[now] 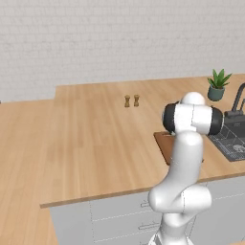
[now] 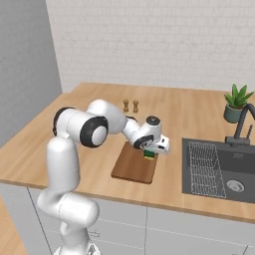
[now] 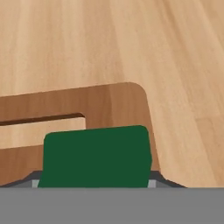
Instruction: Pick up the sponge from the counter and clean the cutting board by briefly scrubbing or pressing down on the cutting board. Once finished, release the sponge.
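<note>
Left base view: the white arm hides most of the flat reddish-brown wooden cutting board (image 1: 164, 142), which lies on the light-tan wood-plank counter (image 1: 95, 148) beside the dark sink (image 1: 234, 139). Right base view: the two-finger gripper (image 2: 150, 154) pinches the small green-topped yellow sponge (image 2: 149, 155) at the board's far end (contact unclear); two small wooden shakers (image 2: 130, 105) stand behind. Hand view: the sponge's green top sits by the handle slot (image 3: 41, 119).

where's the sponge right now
The sponge sits under the gripper on the cutting board, at its far end near the handle slot, left of the sink.
</note>
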